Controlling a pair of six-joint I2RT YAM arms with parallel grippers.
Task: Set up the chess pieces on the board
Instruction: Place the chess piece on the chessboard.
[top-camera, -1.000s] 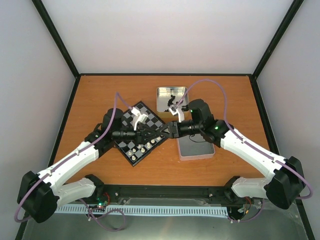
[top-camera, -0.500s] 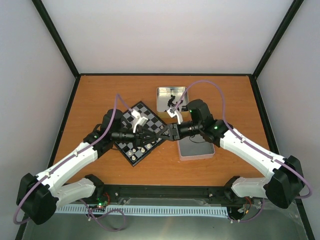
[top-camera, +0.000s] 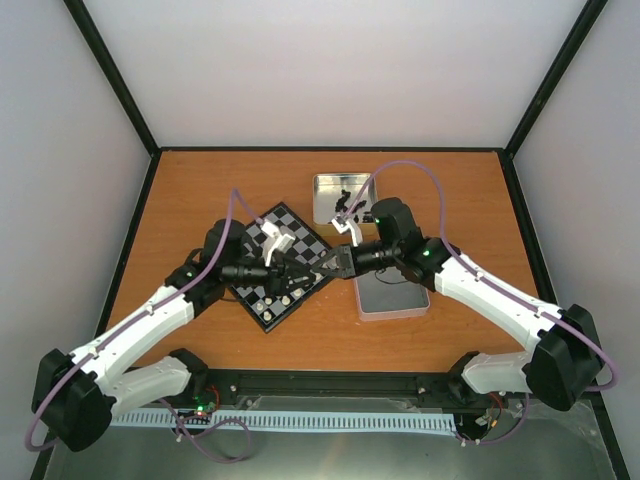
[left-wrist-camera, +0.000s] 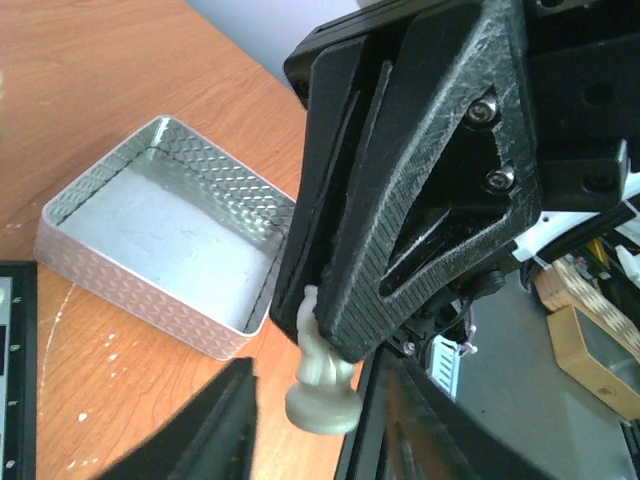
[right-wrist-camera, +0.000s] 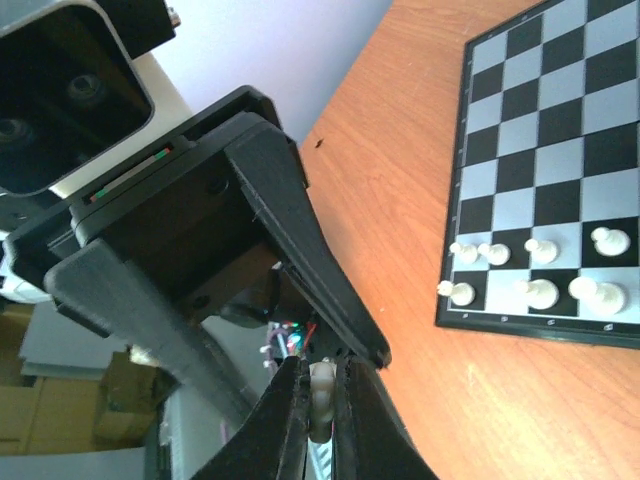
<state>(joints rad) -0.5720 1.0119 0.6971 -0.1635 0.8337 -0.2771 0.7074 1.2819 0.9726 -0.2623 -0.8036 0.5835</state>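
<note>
Above the board's (top-camera: 262, 236) right corner the two grippers meet tip to tip. My right gripper (right-wrist-camera: 322, 375) is shut on a cream-white chess piece (right-wrist-camera: 322, 400), pinching its top. In the left wrist view that piece (left-wrist-camera: 322, 385) hangs base down from the right gripper's black fingers (left-wrist-camera: 400, 220). My left gripper (left-wrist-camera: 315, 405) is open, with a finger on each side of the piece and clear of it. Several white chess pieces (right-wrist-camera: 540, 290) stand in the two rows along the board's (right-wrist-camera: 560, 120) near edge.
A shiny metal tin (top-camera: 328, 186) holding black chessmen stands behind the board. A second tin (top-camera: 392, 297) lies under my right arm; in the left wrist view this tin (left-wrist-camera: 150, 290) shows a bare inside. Black rails edge the orange table (top-camera: 200, 190).
My right gripper has shut on the white piece, which the left gripper held before. The left jaws have opened and let it go. Both grippers stayed above the board's right corner.
</note>
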